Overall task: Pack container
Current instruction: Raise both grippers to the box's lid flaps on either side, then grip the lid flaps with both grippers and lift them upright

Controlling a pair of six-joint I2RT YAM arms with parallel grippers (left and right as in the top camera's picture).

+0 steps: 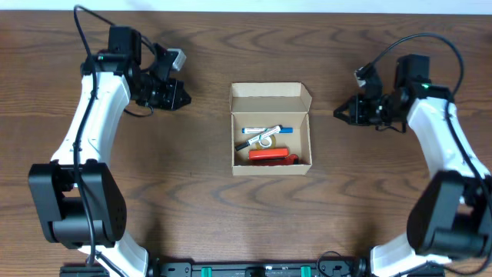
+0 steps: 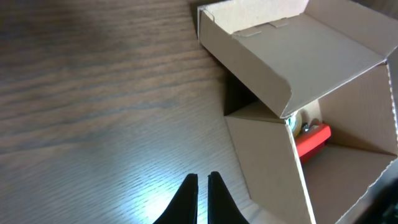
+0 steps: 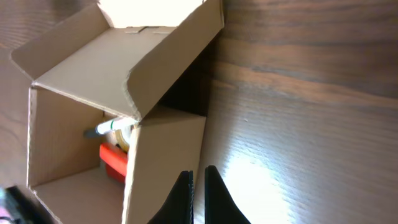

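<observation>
Left tool (image 1: 175, 94) closed, pointing inward, right tool (image 1: 341, 113) closed, pointing inward

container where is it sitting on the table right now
In the overhead view the container sits open at the middle of the table, between the left gripper and the right gripper, touching neither.

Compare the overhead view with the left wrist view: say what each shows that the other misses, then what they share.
Only overhead: both arms, the right gripper beside the container, and the blue-and-white pen inside it. Only left wrist: glare on the wood and the container's outer side wall up close. Both: the left gripper, the open container, the red item inside it, and the table.
</observation>
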